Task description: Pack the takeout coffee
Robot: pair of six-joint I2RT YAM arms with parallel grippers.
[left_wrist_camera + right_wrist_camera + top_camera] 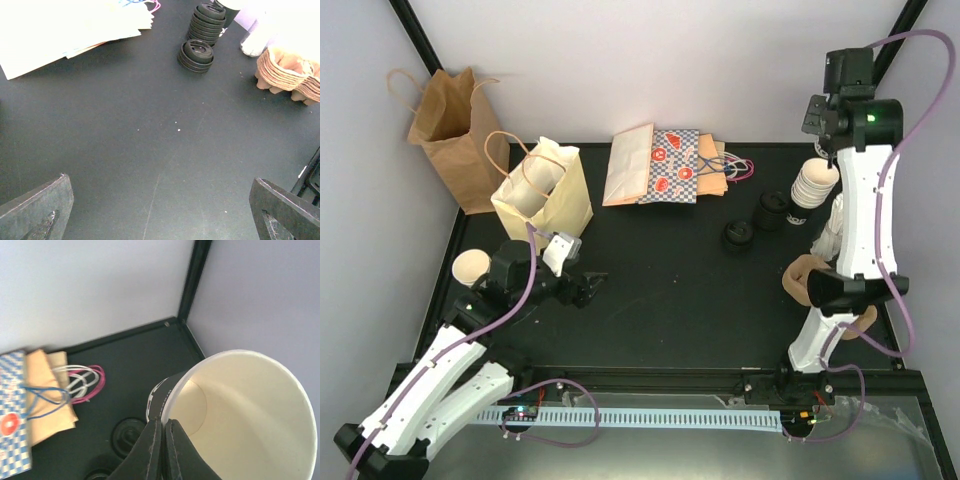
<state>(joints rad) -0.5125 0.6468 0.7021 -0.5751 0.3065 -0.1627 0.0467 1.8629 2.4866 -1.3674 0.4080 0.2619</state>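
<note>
- The left end effector (588,288) hangs well above the worktop (670,300), left of the middle, jaws wide open, holding nothing.
- One paper cup (470,267) stands at the left edge, just beside this arm.
- Two stacks of black lids (738,237) sit right of the middle.
- A cream bag (545,195) stands upright on the left side.
- The right end effector (162,426) is closed on the rim of a single cup (245,410) lifted clear of the cup stack (815,185), near the far right corner.
- Flat bags (660,165) lie at the far edge.

Flat bags (655,165) lie at the table's (670,310) far edge, upright bags (545,195) at its far-left corner. Lids (752,225) sit right of centre, cups (815,185) between them and the right edge.
</note>
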